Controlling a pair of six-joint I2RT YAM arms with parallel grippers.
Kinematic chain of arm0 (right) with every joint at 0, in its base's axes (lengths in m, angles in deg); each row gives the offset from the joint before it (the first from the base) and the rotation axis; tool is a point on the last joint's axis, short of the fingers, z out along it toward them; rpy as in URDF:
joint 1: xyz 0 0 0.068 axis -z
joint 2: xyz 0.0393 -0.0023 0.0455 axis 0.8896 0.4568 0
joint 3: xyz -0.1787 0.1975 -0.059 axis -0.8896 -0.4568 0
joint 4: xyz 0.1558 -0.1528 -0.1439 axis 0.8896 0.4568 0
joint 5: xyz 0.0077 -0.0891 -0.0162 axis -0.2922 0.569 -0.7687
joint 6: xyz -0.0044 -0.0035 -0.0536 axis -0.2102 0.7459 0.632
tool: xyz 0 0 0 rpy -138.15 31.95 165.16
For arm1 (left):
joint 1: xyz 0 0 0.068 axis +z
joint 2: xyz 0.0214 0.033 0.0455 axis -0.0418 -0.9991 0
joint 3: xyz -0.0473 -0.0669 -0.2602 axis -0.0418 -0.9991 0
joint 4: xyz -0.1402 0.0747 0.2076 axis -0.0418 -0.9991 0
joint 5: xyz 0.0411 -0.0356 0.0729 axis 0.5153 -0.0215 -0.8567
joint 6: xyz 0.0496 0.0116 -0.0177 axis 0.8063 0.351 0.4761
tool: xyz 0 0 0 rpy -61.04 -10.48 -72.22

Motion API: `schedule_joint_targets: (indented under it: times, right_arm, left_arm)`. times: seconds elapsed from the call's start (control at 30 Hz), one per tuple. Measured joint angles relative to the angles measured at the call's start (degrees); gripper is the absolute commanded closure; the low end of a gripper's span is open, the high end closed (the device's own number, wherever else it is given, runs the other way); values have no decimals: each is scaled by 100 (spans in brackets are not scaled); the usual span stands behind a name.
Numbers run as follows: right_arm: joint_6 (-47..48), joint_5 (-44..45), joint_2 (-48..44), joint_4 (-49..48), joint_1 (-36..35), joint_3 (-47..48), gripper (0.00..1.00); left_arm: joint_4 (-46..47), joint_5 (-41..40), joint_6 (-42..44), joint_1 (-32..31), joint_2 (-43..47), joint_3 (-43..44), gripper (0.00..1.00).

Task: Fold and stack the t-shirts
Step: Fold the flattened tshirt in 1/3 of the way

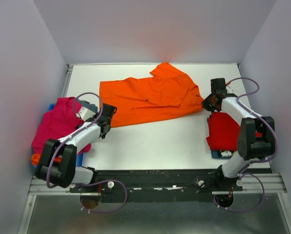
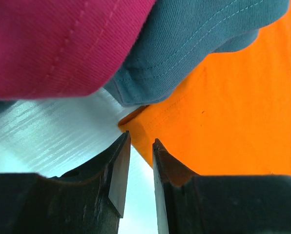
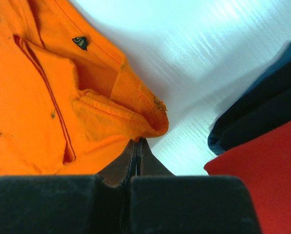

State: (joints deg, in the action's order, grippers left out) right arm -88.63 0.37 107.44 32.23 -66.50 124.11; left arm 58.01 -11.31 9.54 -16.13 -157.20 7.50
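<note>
A bright orange t-shirt (image 1: 150,100) lies spread on the white table, wrinkled, its collar end to the right. My left gripper (image 1: 105,126) is at its lower left corner; in the left wrist view the jaws (image 2: 141,142) stand narrowly open and empty, the orange corner (image 2: 233,112) just past the tips. My right gripper (image 1: 207,102) is at the shirt's right edge; in the right wrist view it (image 3: 137,141) is shut, with the orange hem (image 3: 121,117) bunched at the fingertips. A folded red t-shirt (image 1: 223,130) lies on a blue one (image 3: 258,112) at the right.
A heap of unfolded shirts sits at the left edge: magenta pink (image 1: 60,124) on top, grey-blue (image 2: 194,44) beside it close to my left gripper, more orange cloth (image 1: 35,158) below. Grey walls enclose the table (image 1: 150,141) on three sides.
</note>
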Motion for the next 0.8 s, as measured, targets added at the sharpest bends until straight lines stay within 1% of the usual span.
schedule_joint_targets:
  times: [0.3, 0.53, 0.57, 0.6, 0.63, 0.67, 0.73, 0.8]
  right_arm:
    - [20, -4, 2, -11, 0, -2, 99]
    - [22, -4, 2, -24, 0, -7, 99]
    - [22, -4, 2, -26, 0, -11, 99]
    - [22, -4, 2, -28, 0, -15, 99]
    - [22, -7, 2, -28, 0, -20, 99]
    - [22, -7, 2, -28, 0, -24, 99]
    - [22, -7, 2, -31, 0, -26, 99]
    - [22, -4, 0, -33, 0, -33, 99]
  left_arm:
    - [-334, -4, -162, -11, -415, 280, 62]
    - [-334, -9, -264, -26, -721, 291, 62]
    - [-319, -57, -275, -26, -791, 310, 64]
    - [-308, -70, -282, -24, -846, 358, 71]
    - [-291, -90, -289, -24, -898, 404, 87]
    - [-291, -107, -304, -26, -940, 444, 95]
    - [-280, -136, -334, -26, -1010, 468, 99]
    - [-216, -153, -372, -33, -1027, 461, 100]
